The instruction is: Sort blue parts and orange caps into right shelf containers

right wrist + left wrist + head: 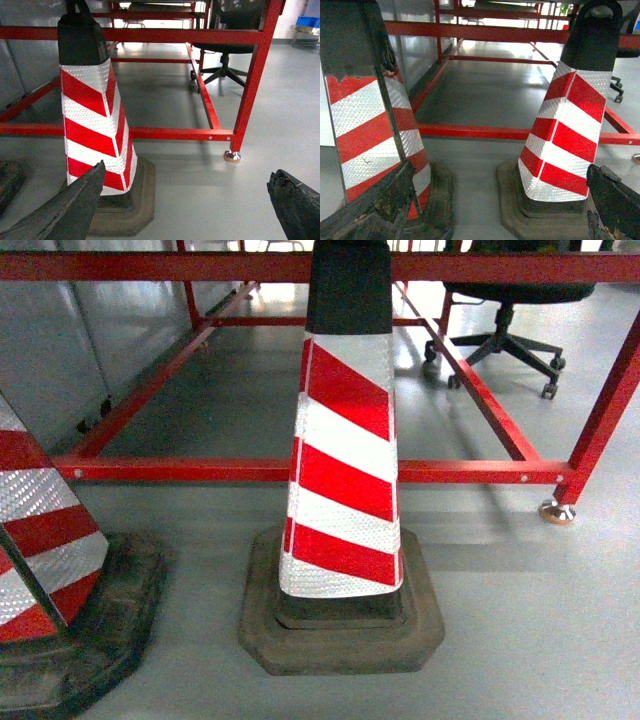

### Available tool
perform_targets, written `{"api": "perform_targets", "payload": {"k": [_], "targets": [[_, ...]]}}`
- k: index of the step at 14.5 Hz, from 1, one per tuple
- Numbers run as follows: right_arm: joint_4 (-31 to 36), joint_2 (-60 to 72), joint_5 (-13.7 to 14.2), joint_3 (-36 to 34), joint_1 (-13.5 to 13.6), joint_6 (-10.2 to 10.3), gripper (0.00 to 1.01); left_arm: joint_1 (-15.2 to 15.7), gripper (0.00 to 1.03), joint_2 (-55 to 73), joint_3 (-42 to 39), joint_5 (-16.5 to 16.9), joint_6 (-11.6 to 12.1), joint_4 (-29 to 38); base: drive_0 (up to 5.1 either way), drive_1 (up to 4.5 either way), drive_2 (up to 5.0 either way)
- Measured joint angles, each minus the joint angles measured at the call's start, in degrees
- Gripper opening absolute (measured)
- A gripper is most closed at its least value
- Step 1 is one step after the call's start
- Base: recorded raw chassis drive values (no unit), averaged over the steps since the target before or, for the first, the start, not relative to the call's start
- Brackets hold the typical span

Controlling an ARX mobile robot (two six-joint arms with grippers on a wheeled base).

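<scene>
Both grippers, left [495, 210] and right [190, 210], are held low with jaws spread and nothing grasped, faced by striped traffic cones [345, 470] under a red frame [300, 470]; no orange caps are seen, suggesting transit

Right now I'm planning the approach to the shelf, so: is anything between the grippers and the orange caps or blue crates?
No caps are in view, but blue crates are. Directly ahead stands a striped traffic cone, a second cone at left, with the red frame's low bar behind them. Both grippers, left gripper and right gripper, are open and empty.
</scene>
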Motion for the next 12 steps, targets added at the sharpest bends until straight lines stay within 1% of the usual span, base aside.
{"api": "perform_targets", "payload": {"k": [12], "targets": [[-0.1,0.0,0.0,0.0,0.0,0.0,0.98,0.0,0.98,0.0,0.0,0.0,0.0,-0.1,0.0,0.0,0.0]]}}
